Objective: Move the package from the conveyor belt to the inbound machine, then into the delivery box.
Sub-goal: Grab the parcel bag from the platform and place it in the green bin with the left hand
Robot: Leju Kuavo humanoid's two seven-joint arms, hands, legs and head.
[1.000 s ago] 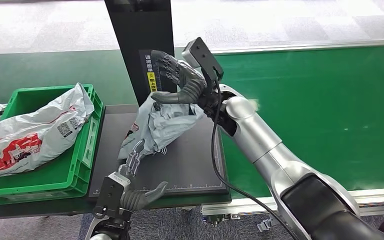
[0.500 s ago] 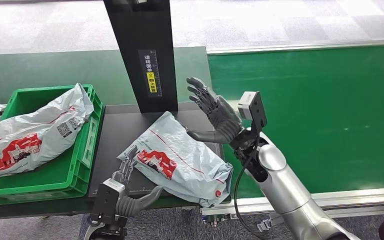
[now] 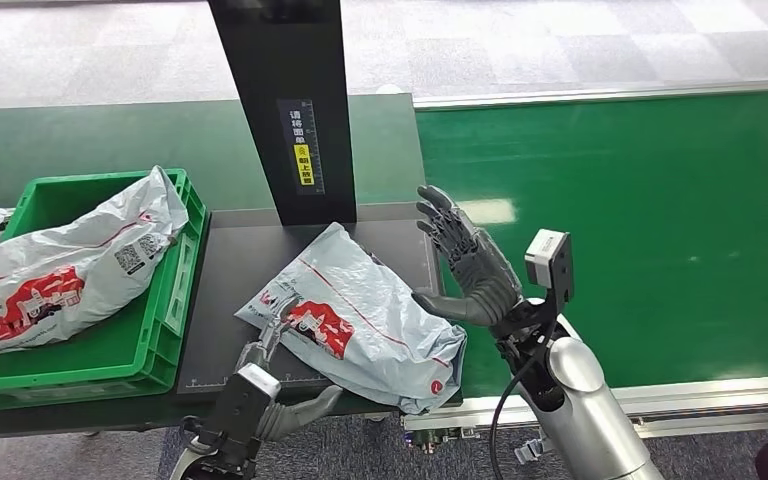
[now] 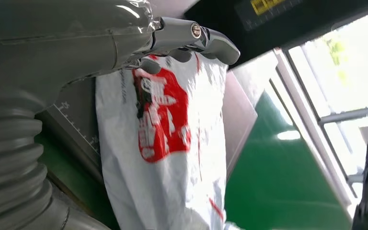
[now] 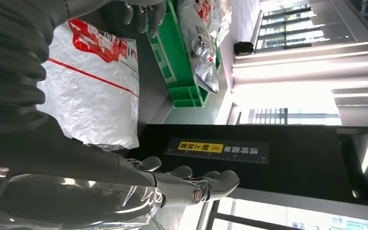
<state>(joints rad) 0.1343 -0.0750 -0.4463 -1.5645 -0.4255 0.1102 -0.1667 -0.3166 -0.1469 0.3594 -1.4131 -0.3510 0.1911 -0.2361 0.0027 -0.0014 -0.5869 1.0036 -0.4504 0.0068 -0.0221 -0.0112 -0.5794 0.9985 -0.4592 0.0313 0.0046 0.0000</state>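
On the dark flat surface [image 3: 222, 262] of the inbound machine, a crinkled grey-white plastic mailer with red print [image 3: 360, 320], probably light, limp and slippery, best pinched at an edge, between left hand [image 3: 278, 405] and right hand [image 3: 475, 272], fingers spread, holding nothing
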